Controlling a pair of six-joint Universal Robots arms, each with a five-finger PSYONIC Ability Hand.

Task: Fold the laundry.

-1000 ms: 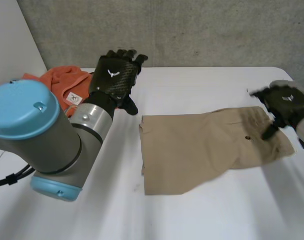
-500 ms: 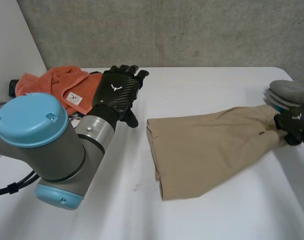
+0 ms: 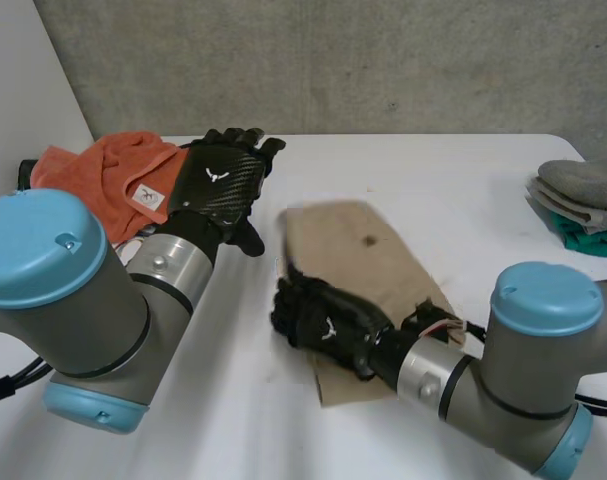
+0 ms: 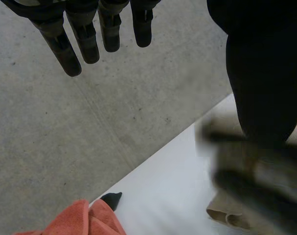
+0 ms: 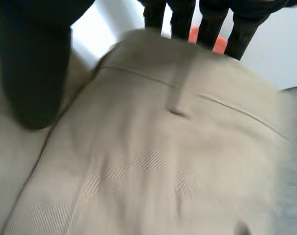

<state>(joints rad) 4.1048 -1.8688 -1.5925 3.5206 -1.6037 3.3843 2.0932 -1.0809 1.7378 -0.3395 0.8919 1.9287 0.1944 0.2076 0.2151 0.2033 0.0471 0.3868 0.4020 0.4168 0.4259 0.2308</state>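
The tan shorts [image 3: 368,255] lie mid-table, doubled over into a narrower shape. My right hand [image 3: 318,315] reaches across from the right and sits at the shorts' left front edge. In the right wrist view the shorts [image 5: 163,147] spread under the palm. The waistband runs across the straight fingers [image 5: 209,22] and hides their tips, while the thumb [image 5: 31,68] stands apart, so this hand is open. My left hand [image 3: 223,185] hovers open behind the shorts, beside the orange cloth [image 3: 123,165]. Its fingers [image 4: 84,39] hang straight and hold nothing.
The orange garment [image 4: 84,220] is heaped at the table's back left. A pile of folded grey and green clothes [image 3: 583,200] sits at the right edge. The white table [image 3: 423,165] ends at a concrete wall behind. My right arm [image 3: 533,360] lies across the front right.
My right hand has swept from the far right to the left with the shorts' right end, doubling them over, and its fingers have come straight. The left hand has hardly moved.
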